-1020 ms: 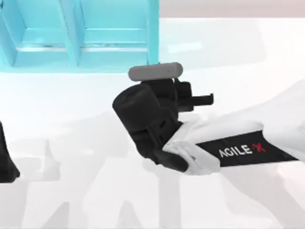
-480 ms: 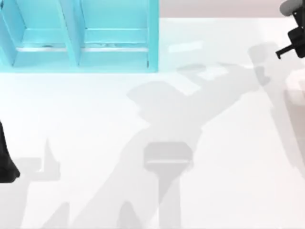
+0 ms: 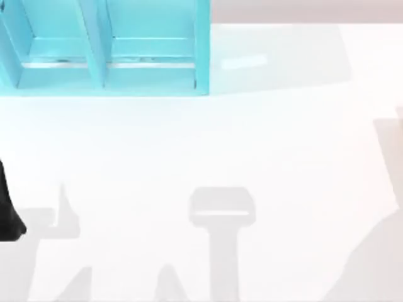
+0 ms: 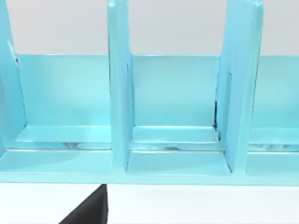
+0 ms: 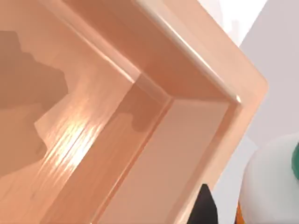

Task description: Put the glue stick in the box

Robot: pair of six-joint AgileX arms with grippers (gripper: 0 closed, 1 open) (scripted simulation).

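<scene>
R wrist view: the glue stick point(image 5: 273, 184), a small tube w/ rounded white shoulder, a sliver of dark green cap at the frame edge and a bit of orange label below, sits very close to the camera, just beside a dark finger point(image 5: 204, 208) of the right gripper. Can't tell whether the claw is clamped on it or let go; contact isn't visible.

Just beside the stick is the box point(image 5: 205, 84), a peach-tan, smooth, glossy open container w/ rounded rim, straight walls and a wood-grain floor catching a bright highlight; a soft shadow lies across its floor. The stick is outside the rim, not in the box.

Top view: plain white glossy table point(image 3: 264, 145) w/ grey shadows. A light-blue plastic divider rack point(image 3: 107, 47) w/ upright partitions stands at the far left. A black piece of the left arm point(image 3: 7, 217) sits parked at the table's left edge; its claw state can't be told. L wrist view faces the rack's compartments point(image 4: 173, 107) from close by, w/ a dark wedge point(image 4: 91, 210) low in view.
</scene>
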